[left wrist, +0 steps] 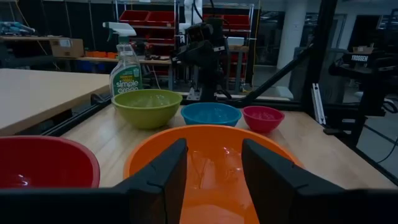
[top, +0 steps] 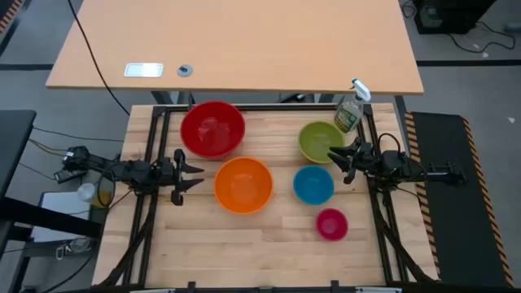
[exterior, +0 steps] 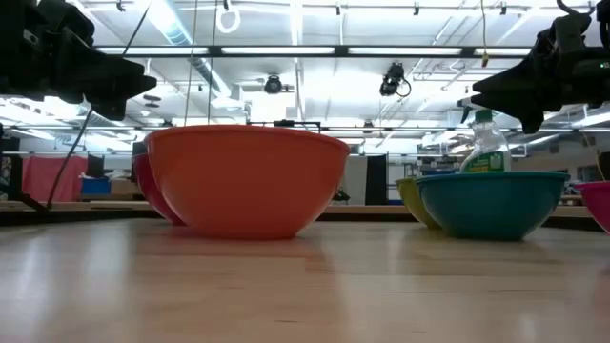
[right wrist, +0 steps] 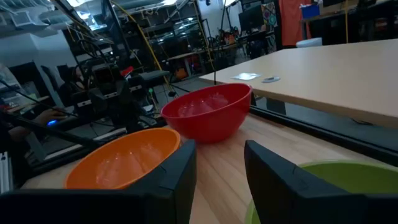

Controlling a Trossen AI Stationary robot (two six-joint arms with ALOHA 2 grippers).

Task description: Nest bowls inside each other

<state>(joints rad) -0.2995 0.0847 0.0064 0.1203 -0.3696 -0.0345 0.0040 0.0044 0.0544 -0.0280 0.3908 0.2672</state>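
Note:
Five bowls stand upright and apart on the wooden table: red [top: 212, 129] at the far left, orange [top: 242, 185] nearer, green [top: 320, 140] at the far right, blue [top: 313, 185] in front of it, and small pink [top: 331, 224] nearest. My left gripper [top: 195, 172] hovers open just left of the orange bowl [left wrist: 205, 155], pointing at it, well above the table. My right gripper [top: 335, 163] hovers open over the green bowl's right rim [right wrist: 336, 177], also raised, pointing toward the table's left.
A clear spray bottle [top: 350, 110] of greenish liquid stands at the far right corner behind the green bowl. Black frame rails [top: 155, 146] run along the table's sides. Bare wood [top: 244, 252] lies along the near edge.

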